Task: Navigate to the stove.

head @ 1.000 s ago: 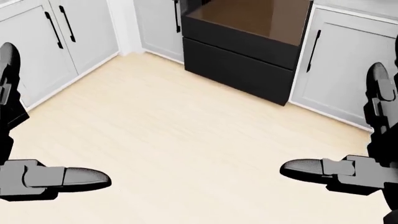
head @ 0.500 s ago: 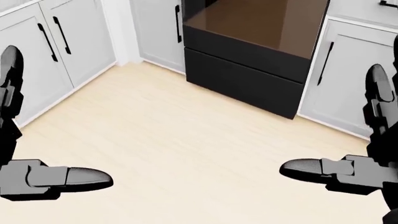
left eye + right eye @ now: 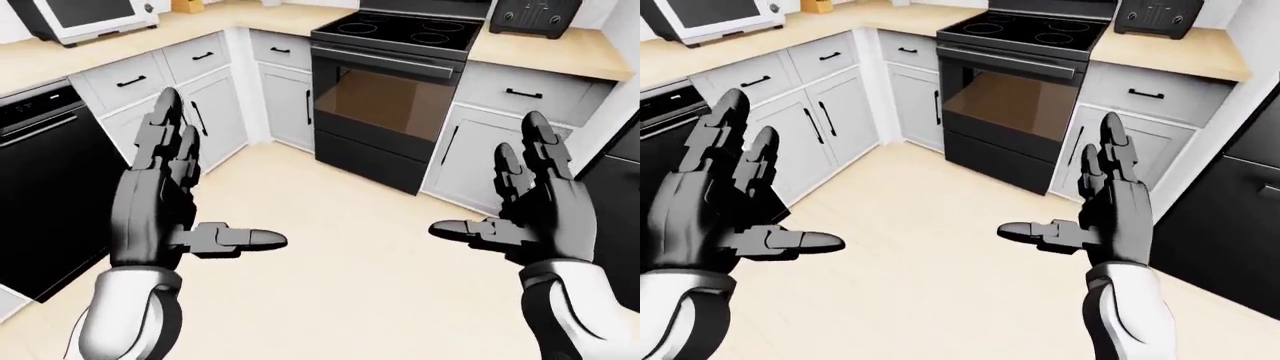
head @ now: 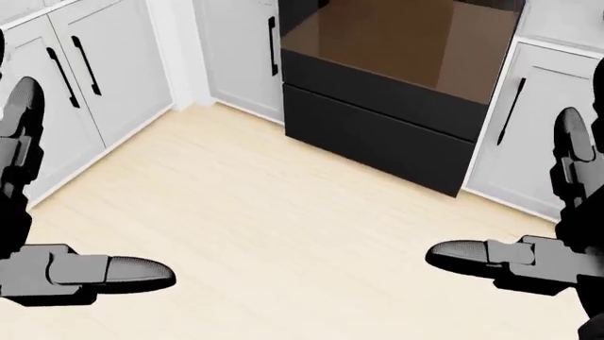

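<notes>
The black stove point(image 3: 400, 31) stands between white cabinets at the top of the left-eye view, with a brown glass oven door point(image 3: 385, 97) and a dark drawer below. The head view shows only that door point(image 4: 396, 35) and drawer point(image 4: 377, 134) at the top. Both hands are raised over the floor, a good way short of the stove. My left hand point(image 3: 205, 187) is open, fingers up and thumb pointing right. My right hand point(image 3: 490, 180) is open too, thumb pointing left. Neither holds anything.
A pale wood floor point(image 3: 340, 270) runs up to the stove. White cabinets point(image 3: 215, 112) line the left, beside a black dishwasher point(image 3: 40, 195). On the counter sit a microwave point(image 3: 85, 15) and a toaster point(image 3: 535, 15). A tall black appliance point(image 3: 1230, 217) stands at the right.
The camera has moved: in the head view the oven door and drawer have slid down and to the right and look larger. Both hands keep their open pose.
</notes>
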Controlling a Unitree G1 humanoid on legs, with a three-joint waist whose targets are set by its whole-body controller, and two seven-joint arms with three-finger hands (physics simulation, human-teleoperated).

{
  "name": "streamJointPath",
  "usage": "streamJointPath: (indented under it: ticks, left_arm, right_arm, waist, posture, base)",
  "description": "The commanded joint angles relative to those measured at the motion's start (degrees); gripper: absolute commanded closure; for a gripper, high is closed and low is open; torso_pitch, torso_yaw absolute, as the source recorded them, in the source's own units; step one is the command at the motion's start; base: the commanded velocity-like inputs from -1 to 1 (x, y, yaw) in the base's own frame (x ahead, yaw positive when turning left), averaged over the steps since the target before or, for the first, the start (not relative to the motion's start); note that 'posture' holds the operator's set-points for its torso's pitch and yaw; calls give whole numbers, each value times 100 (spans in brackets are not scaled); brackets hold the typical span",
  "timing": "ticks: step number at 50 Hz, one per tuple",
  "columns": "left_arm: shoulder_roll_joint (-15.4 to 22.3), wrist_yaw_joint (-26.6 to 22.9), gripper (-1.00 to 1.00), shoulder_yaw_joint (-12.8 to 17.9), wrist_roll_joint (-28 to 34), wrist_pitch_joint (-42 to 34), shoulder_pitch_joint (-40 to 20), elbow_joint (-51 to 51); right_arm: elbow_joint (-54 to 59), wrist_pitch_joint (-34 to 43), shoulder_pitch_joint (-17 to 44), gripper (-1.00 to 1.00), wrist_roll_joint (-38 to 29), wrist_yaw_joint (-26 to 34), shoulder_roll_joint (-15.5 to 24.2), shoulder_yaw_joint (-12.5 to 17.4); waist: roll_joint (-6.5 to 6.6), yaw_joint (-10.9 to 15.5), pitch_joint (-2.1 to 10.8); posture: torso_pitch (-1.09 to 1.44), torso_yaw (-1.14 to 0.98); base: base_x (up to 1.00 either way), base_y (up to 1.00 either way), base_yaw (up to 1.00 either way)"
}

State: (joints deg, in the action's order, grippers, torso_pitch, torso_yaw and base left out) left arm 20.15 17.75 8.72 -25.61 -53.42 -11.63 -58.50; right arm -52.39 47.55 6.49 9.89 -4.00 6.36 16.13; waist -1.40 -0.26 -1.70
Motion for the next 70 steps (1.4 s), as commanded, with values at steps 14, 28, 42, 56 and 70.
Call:
streamJointPath:
  ticks: [14, 28, 42, 56, 70]
  left_arm:
    - [-108, -143, -100, 54, 344, 148, -126, -150]
    - [-119, -169, -100, 70, 352, 187, -78, -150]
    - [-152, -194, -100, 49, 411, 186, -78, -150]
    - [-234, -321, -100, 30, 547, 128, -116, -150]
    - [-246, -320, -100, 50, 547, 176, -59, -150]
  right_arm:
    - [-153, -236, 226, -100, -173, -26, 33, -24]
    - [-151, -591, 20, -100, 14, -30, 19, -104]
    - [-72, -593, 63, -100, 26, -21, -18, 11]
    - [-141, -349, 138, -100, 202, -199, 35, 0]
    - [-186, -386, 61, -100, 190, -108, -3, -20]
  waist:
    - [350, 61, 2]
    - [70, -48, 128]
    - [378, 103, 134]
    - [105, 83, 114]
    - [-40, 14, 84]
  posture:
    - [0, 0]
    - [0, 0]
    - [0, 0]
    - [0, 0]
    - [0, 0]
  base:
    - [5, 10, 0]
    - [-9, 0, -50]
    - [-19, 0, -84]
    - [0, 0, 0]
    - [0, 19, 0]
